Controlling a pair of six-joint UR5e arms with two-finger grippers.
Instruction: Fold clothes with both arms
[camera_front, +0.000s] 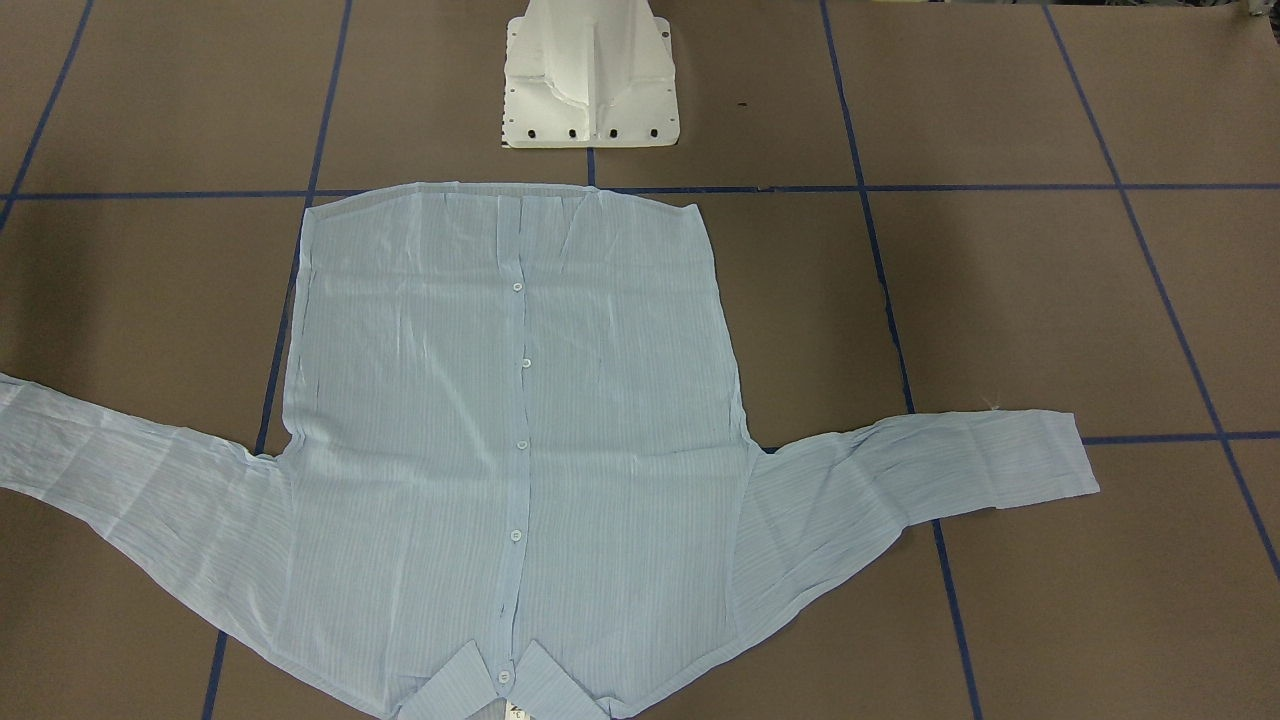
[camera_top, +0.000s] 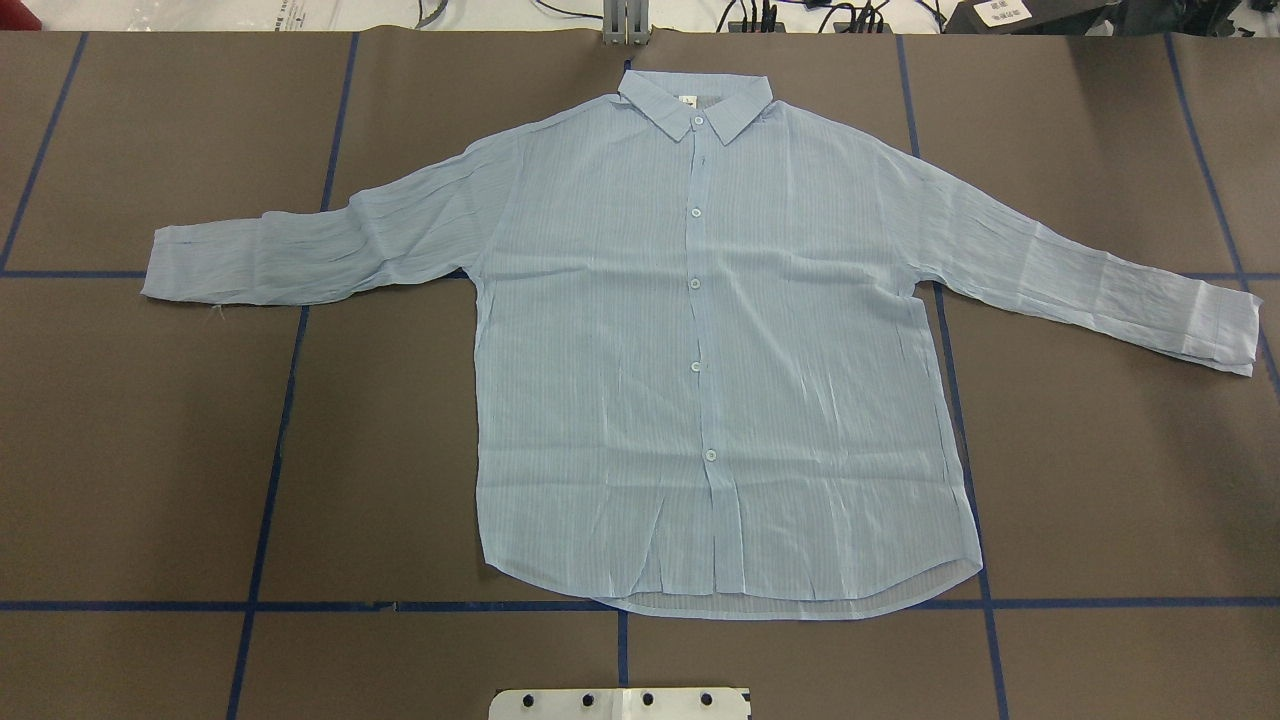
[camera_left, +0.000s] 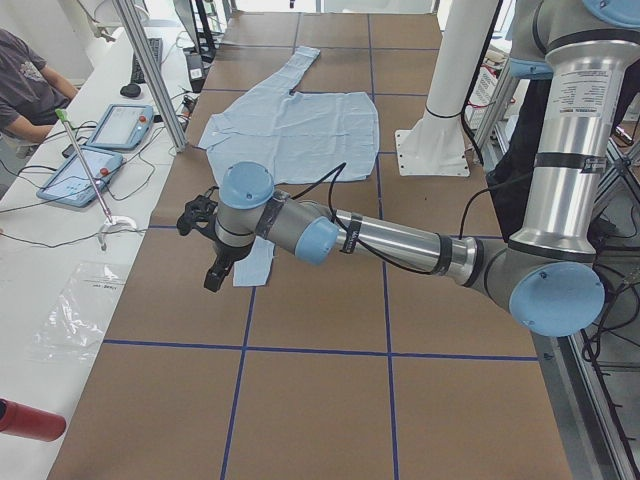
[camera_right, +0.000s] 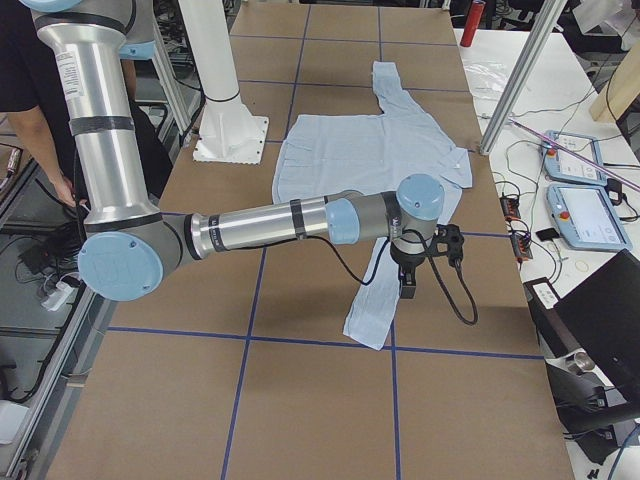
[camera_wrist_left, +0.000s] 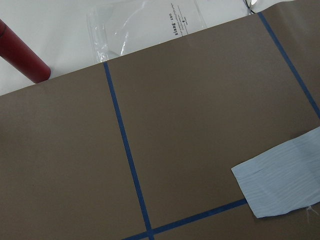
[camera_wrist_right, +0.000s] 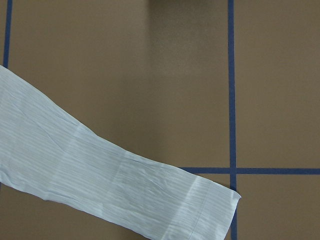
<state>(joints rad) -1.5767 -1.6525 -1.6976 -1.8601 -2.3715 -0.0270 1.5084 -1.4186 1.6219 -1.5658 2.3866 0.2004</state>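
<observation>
Brown surface (camera_top: 150, 450), shirt (camera_top: 700, 350) flat. Left fingers (camera_left: 212, 278), right fingers (camera_right: 407, 288) near cuffs (camera_top: 190, 265); both open. Advice: grip 2 cuffs evenly, fold inward.

Shirt (camera_front: 420, 430) spread flat, buttoned, sleeves outstretched, white pedestal (camera_front: 590, 80) beyond hem

bag (camera_wrist_left: 145, 30): clear plastic; black print reads "xiang", and the smaller print beside it is too small to make out.
neck label (camera_top: 688, 99): white, inside the collar of the shirt (camera_top: 720, 350); dark marks, not legible.
white sticker (camera_top: 1003, 11): on a dark thing beyond the table's far edge; print too small to read.
pendant screens (camera_left: 122, 127): blurred, nothing legible.
</observation>
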